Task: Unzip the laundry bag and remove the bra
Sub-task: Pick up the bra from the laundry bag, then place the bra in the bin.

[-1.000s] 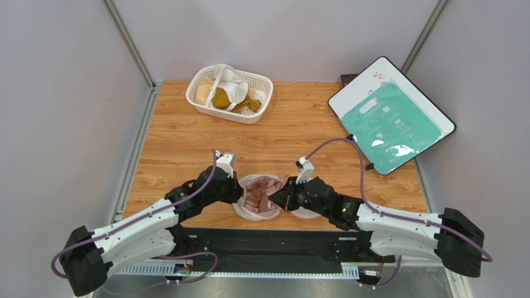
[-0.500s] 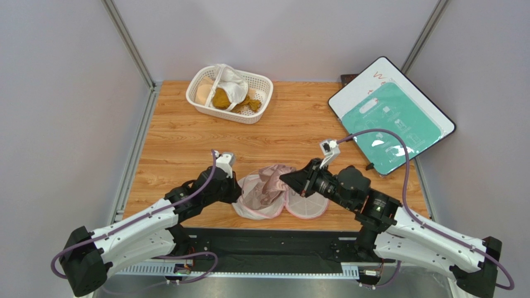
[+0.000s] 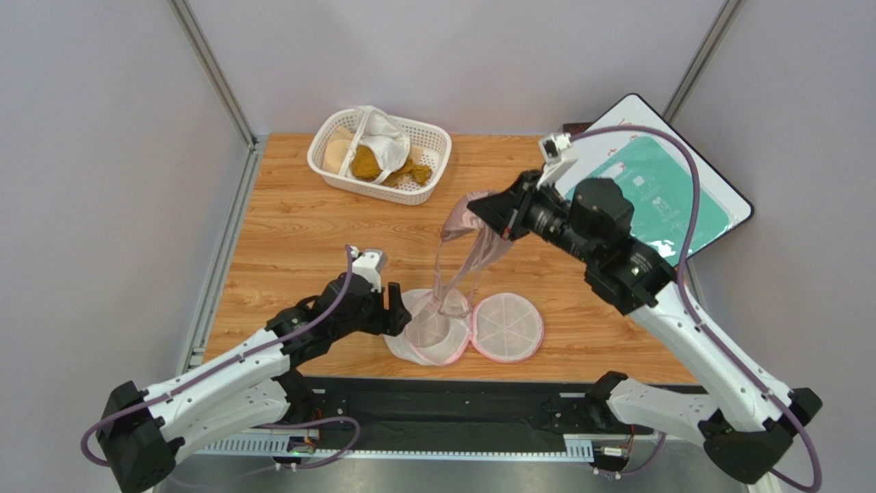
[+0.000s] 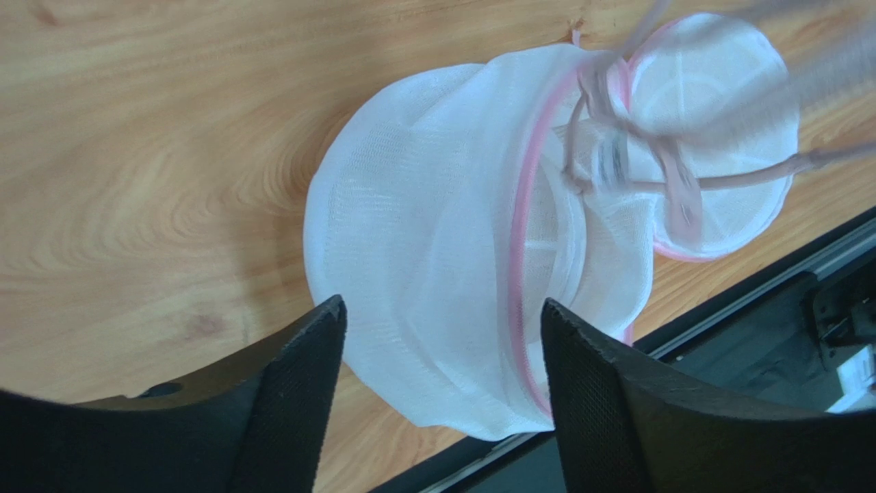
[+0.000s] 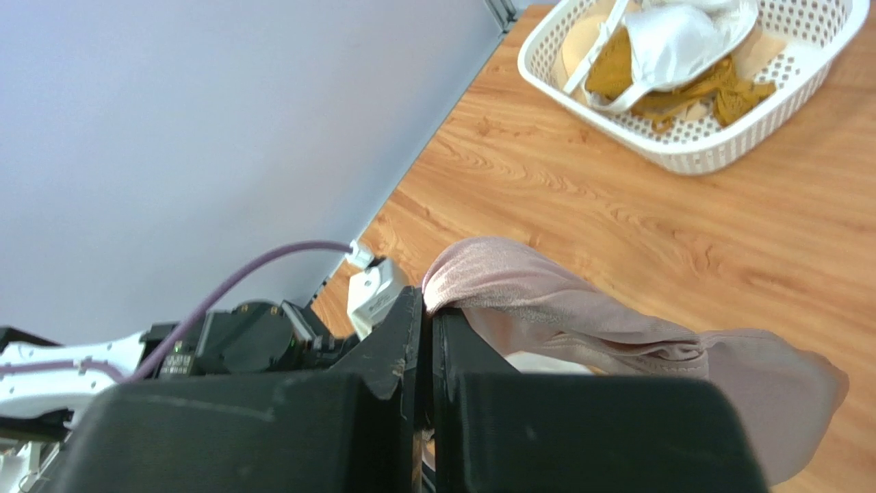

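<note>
The white mesh laundry bag (image 3: 437, 334) with pink zipper trim lies open like a clamshell at the table's near edge, one half flat to the right (image 3: 506, 327). My right gripper (image 3: 485, 216) is raised high over the middle of the table, shut on the mauve-pink bra (image 3: 465, 231), which hangs down in a long strip with its lower end still at the bag. In the right wrist view the bra (image 5: 535, 293) is pinched at the fingertips. My left gripper (image 4: 442, 324) is open just left of the laundry bag (image 4: 452, 267), its fingers straddling the near rim without gripping.
A white lattice basket (image 3: 378, 154) with mustard and white cloth stands at the back left. A tablet-like board with a teal sheet (image 3: 648, 190) leans at the back right. A black rail (image 3: 452, 395) runs along the near edge.
My right gripper has risen up and back, pulling the bra out of the bag in a long strip. My left gripper has let go of the bag's rim and opened.
</note>
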`<state>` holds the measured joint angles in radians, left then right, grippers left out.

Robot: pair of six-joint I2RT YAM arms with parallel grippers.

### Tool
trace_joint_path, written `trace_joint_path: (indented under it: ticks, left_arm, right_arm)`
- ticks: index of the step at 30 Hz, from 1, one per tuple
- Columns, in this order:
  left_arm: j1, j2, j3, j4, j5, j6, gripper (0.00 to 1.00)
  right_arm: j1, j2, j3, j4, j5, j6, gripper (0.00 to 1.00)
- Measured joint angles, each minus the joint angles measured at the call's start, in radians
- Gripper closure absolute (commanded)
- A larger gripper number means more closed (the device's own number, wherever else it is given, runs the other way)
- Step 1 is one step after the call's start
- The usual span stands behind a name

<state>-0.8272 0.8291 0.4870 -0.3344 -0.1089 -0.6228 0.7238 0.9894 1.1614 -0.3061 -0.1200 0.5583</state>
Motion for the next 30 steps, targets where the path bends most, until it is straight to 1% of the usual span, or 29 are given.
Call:
trace_joint_path:
  ticks: [2,5,10,14,19,21,24,30]
  left_arm:
    - [0.005,-0.016,0.018,-0.013,-0.003,0.0,0.14]
    - [0.005,-0.035,0.04,-0.029,-0.004,0.008,0.14]
    - [0.01,-0.063,0.088,-0.071,-0.006,0.027,0.05]
    - [0.014,-0.082,0.115,-0.109,-0.009,0.039,0.03]
    - [0.016,-0.113,0.142,-0.151,-0.014,0.05,0.02]
    - [0.018,-0.132,0.148,-0.166,-0.019,0.051,0.02]
    - [0.018,-0.153,0.154,-0.187,-0.026,0.053,0.01]
    - [0.019,-0.194,0.166,-0.227,-0.041,0.061,0.01]
  right_arm:
    - [-0.045,0.085,0.103,-0.016,-0.054,-0.022,1.0]
    - [-0.077,0.187,0.225,-0.025,-0.111,-0.051,1.0]
    - [-0.11,0.38,0.48,-0.049,-0.19,-0.1,1.0]
    - [-0.142,0.538,0.683,-0.052,-0.242,-0.122,1.0]
    - [-0.177,0.806,1.004,-0.04,-0.279,-0.151,1.0]
    - [-0.191,0.927,1.128,-0.002,-0.295,-0.154,1.0]
    - [-0.211,1.078,1.24,0.084,-0.302,-0.148,1.0]
    - [-0.237,1.337,1.345,0.3,-0.284,-0.091,1.0]
